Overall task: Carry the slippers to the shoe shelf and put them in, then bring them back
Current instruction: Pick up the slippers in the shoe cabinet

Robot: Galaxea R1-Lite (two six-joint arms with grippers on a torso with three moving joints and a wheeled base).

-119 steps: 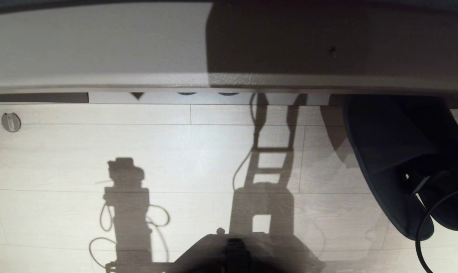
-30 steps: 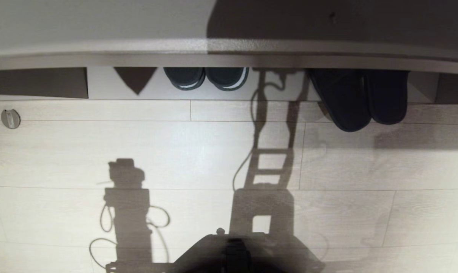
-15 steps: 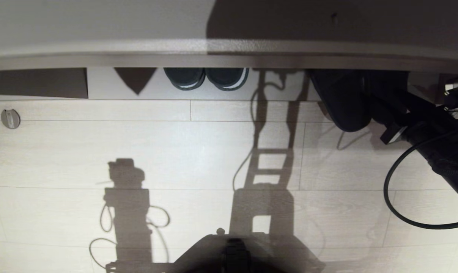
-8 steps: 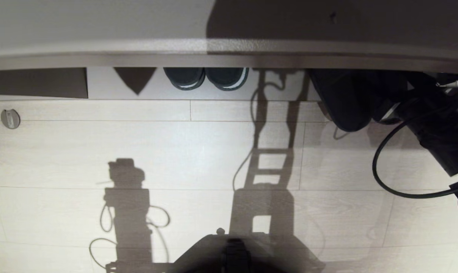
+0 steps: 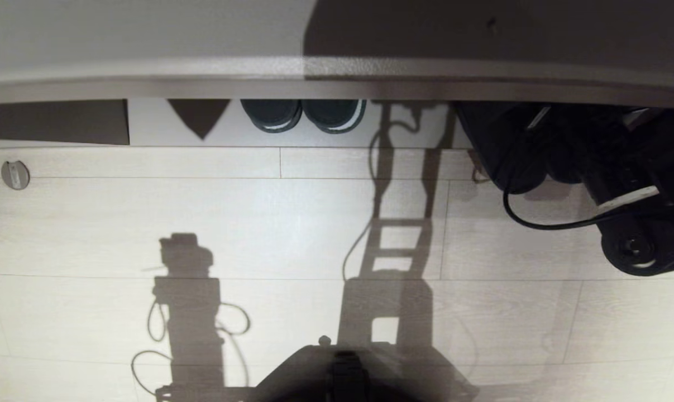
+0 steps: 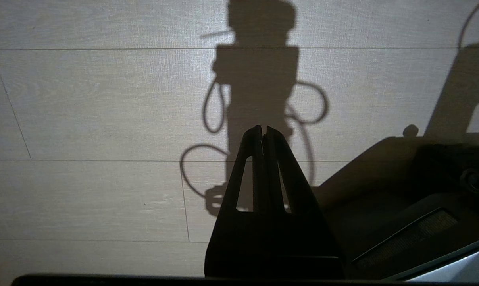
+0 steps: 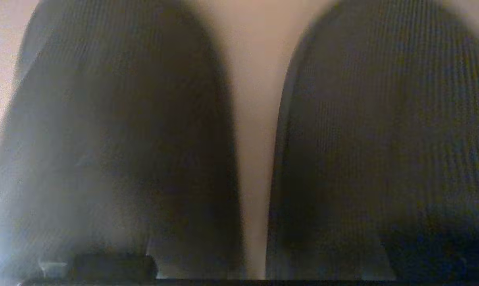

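Observation:
The dark grey slippers point(image 5: 498, 151) lie side by side at the right end of the shoe shelf point(image 5: 230, 131), their near ends out over the floor. My right arm point(image 5: 638, 223) reaches in from the right. It covers the right slipper, and my right gripper point(image 5: 560, 151) is lost in the dark mass above the pair. In the right wrist view both slippers point(image 7: 116, 139) fill the picture, a pale strip between them. My left gripper point(image 6: 263, 128) hangs shut and empty over the floor.
A second dark pair with a white sole stripe point(image 5: 303, 114) stands further left in the shelf. The shelf's top board point(image 5: 337, 78) overhangs the opening. A round metal fitting point(image 5: 15, 176) sits in the floor at the left. My base point(image 5: 342, 374) is at the near edge.
Over the last second my right arm has swung in from the right and pushed forward over the slippers. The slippers have stayed where they lay two seconds ago.

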